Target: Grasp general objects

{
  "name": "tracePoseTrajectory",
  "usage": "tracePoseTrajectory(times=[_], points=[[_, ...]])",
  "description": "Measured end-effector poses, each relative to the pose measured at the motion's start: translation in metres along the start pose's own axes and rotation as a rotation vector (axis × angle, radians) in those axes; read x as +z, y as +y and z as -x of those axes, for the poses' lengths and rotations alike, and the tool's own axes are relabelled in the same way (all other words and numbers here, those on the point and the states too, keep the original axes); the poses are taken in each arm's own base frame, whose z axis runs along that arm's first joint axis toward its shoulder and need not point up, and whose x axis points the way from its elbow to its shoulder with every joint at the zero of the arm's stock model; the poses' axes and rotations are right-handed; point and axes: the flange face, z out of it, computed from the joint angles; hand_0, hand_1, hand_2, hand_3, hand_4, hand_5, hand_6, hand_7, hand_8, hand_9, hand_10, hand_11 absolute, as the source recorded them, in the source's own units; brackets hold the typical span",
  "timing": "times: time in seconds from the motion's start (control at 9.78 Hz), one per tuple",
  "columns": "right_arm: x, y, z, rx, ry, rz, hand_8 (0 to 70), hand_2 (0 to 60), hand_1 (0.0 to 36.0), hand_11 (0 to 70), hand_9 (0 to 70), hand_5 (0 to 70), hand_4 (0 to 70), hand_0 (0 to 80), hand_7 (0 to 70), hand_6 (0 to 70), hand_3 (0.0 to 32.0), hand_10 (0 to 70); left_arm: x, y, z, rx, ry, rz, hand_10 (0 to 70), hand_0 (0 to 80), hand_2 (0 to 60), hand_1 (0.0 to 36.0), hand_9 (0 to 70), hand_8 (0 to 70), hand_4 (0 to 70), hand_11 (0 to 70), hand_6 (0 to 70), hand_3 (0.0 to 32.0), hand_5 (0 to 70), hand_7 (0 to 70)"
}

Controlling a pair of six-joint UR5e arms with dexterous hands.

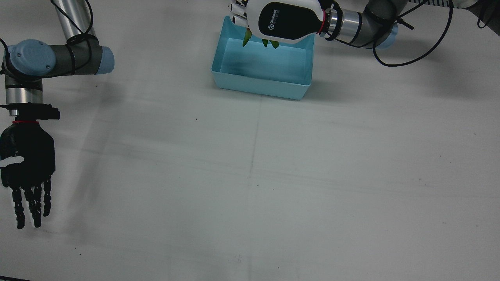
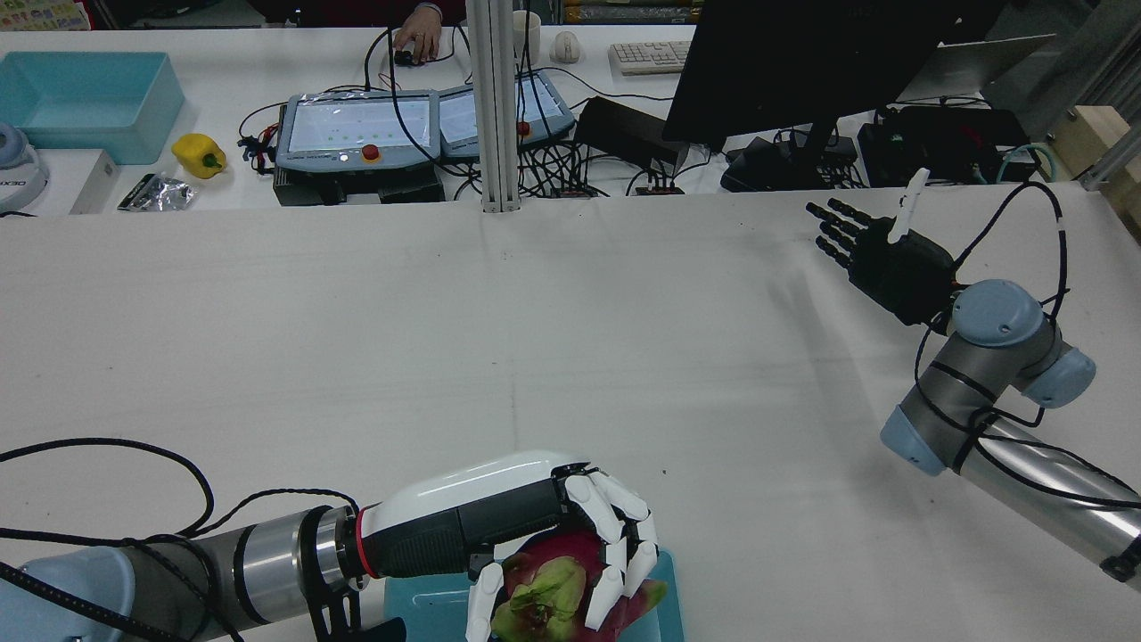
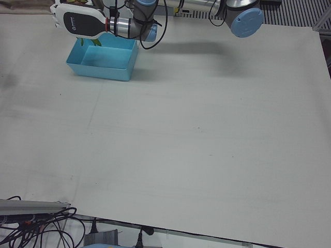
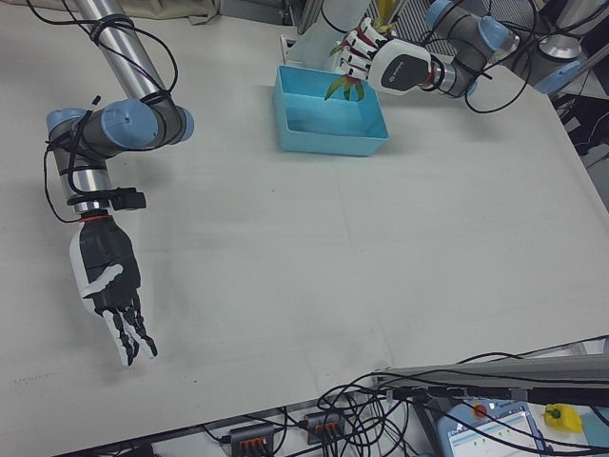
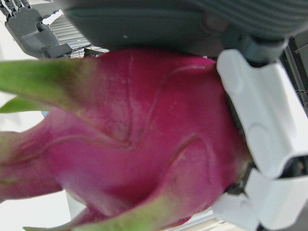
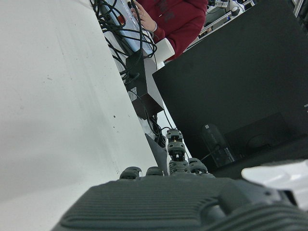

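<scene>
My white left hand [image 2: 544,526] is shut on a pink dragon fruit [image 2: 562,593] with green scales and holds it above the far end of the light blue bin [image 1: 262,84]. The fruit fills the left hand view [image 5: 139,139]. In the front view only its green tips [image 1: 247,38] show under the hand [image 1: 285,19]. The hand also shows in the left-front view [image 3: 80,21] and the right-front view [image 4: 381,57]. My black right hand [image 1: 27,171] is open and empty, fingers spread, far off over the bare table. It shows too in the rear view [image 2: 878,254] and the right-front view [image 4: 109,286].
The bin [image 4: 328,129] stands at the robot's edge of the white table [image 1: 250,175] and looks empty inside. Behind the table in the rear view are a control pendant [image 2: 357,134], a monitor [image 2: 802,62], cables and a second blue bin [image 2: 85,102].
</scene>
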Motion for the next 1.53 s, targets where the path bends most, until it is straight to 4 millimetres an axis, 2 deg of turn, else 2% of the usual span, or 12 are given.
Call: tracePoseTrajectory(times=[0.1, 0.31, 0.82, 0.92, 1.02, 1.12, 1.23, 1.33, 1.43, 1.53], points=[[0.0000, 0.0000, 0.0000, 0.000, 0.000, 0.000, 0.0, 0.0, 0.0, 0.0, 0.0, 0.0, 0.0, 0.0, 0.0, 0.0, 0.0, 0.0, 0.0005, 0.0006, 0.0000, 0.000, 0.000, 0.005, 0.0, 49.9, 60.0, 35.3, 0.0, 0.0, 0.0, 0.0, 0.0, 13.4, 0.0, 0.0], [0.0000, 0.0000, 0.0000, 0.000, 0.000, 0.000, 0.0, 0.0, 0.0, 0.0, 0.0, 0.0, 0.0, 0.0, 0.0, 0.0, 0.0, 0.0, 0.0013, 0.0014, -0.0002, 0.000, 0.002, 0.011, 0.0, 49.6, 60.0, 35.3, 0.0, 0.0, 0.0, 0.0, 0.0, 15.4, 0.0, 0.0], [0.0000, 0.0000, 0.0000, 0.000, 0.000, 0.000, 0.0, 0.0, 0.0, 0.0, 0.0, 0.0, 0.0, 0.0, 0.0, 0.0, 0.0, 0.0, 0.0015, 0.0014, 0.0000, 0.000, 0.001, 0.012, 0.0, 50.7, 60.0, 36.0, 0.0, 0.0, 0.0, 0.0, 0.0, 13.8, 0.0, 0.0], [0.0000, 0.0000, 0.0000, 0.000, 0.000, 0.000, 0.0, 0.0, 0.0, 0.0, 0.0, 0.0, 0.0, 0.0, 0.0, 0.0, 0.0, 0.0, 0.0015, 0.0015, -0.0001, 0.000, 0.002, 0.012, 0.0, 50.3, 60.0, 34.3, 0.0, 0.0, 0.0, 0.0, 0.0, 16.6, 0.0, 0.0], [0.0000, 0.0000, 0.0000, 0.000, 0.000, 0.000, 0.0, 0.0, 0.0, 0.0, 0.0, 0.0, 0.0, 0.0, 0.0, 0.0, 0.0, 0.0, 0.0015, 0.0016, -0.0001, 0.000, 0.002, 0.013, 0.0, 49.0, 50.8, 28.6, 0.0, 0.0, 0.0, 0.0, 0.0, 19.0, 0.0, 0.0], [0.0000, 0.0000, 0.0000, 0.000, 0.000, 0.000, 0.0, 0.0, 0.0, 0.0, 0.0, 0.0, 0.0, 0.0, 0.0, 0.0, 0.0, 0.0, 0.0015, 0.0016, -0.0001, 0.001, 0.001, 0.013, 0.0, 47.9, 40.6, 24.5, 0.0, 0.0, 0.0, 0.0, 0.0, 19.2, 0.0, 0.0], [0.0000, 0.0000, 0.0000, 0.000, 0.000, 0.000, 0.0, 0.0, 0.0, 0.0, 0.0, 0.0, 0.0, 0.0, 0.0, 0.0, 0.0, 0.0, 0.0015, 0.0017, 0.0003, 0.001, 0.001, 0.013, 0.0, 43.7, 5.4, 9.4, 0.0, 0.0, 0.0, 0.0, 0.0, 19.4, 0.0, 0.0], [0.0000, 0.0000, 0.0000, 0.000, 0.000, 0.000, 0.0, 0.0, 0.0, 0.0, 0.0, 0.0, 0.0, 0.0, 0.0, 0.0, 0.0, 0.0, 0.0015, 0.0017, 0.0006, 0.001, 0.000, 0.013, 0.0, 42.4, 1.7, 4.7, 0.0, 0.0, 0.0, 0.0, 0.0, 18.4, 0.0, 0.0], [0.0000, 0.0000, 0.0000, 0.000, 0.000, 0.000, 0.0, 0.0, 0.0, 0.0, 0.0, 0.0, 0.0, 0.0, 0.0, 0.0, 0.0, 0.0, 0.0016, 0.0017, 0.0007, 0.001, 0.000, 0.013, 0.0, 67.9, 60.0, 34.8, 0.0, 0.0, 0.0, 0.0, 0.0, 14.0, 0.0, 0.0], [0.0000, 0.0000, 0.0000, 0.000, 0.000, 0.000, 0.0, 0.0, 0.0, 0.0, 0.0, 0.0, 0.0, 0.0, 0.0, 0.0, 0.0, 0.0, 0.0016, 0.0017, 0.0006, 0.001, 0.000, 0.014, 0.0, 69.5, 60.0, 36.0, 0.0, 0.0, 0.0, 0.0, 0.0, 13.2, 0.0, 0.0]])
